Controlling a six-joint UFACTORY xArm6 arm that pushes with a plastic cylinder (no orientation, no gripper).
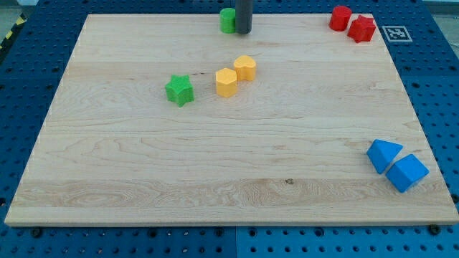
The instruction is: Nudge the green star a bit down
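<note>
The green star point(180, 90) lies on the wooden board point(229, 179), left of the middle in its upper half. My tip point(244, 31) is at the view's top edge of the board, just right of a green round block point(227, 20) and touching or nearly touching it. The tip is well up and to the right of the green star, with the two yellow blocks below the diagonal between them.
Two yellow blocks point(226, 82) point(245, 68) sit side by side right of the star. Two red blocks point(341, 17) point(362, 29) are at the top right corner. Two blue blocks point(384, 155) point(407, 173) lie near the right edge, low down.
</note>
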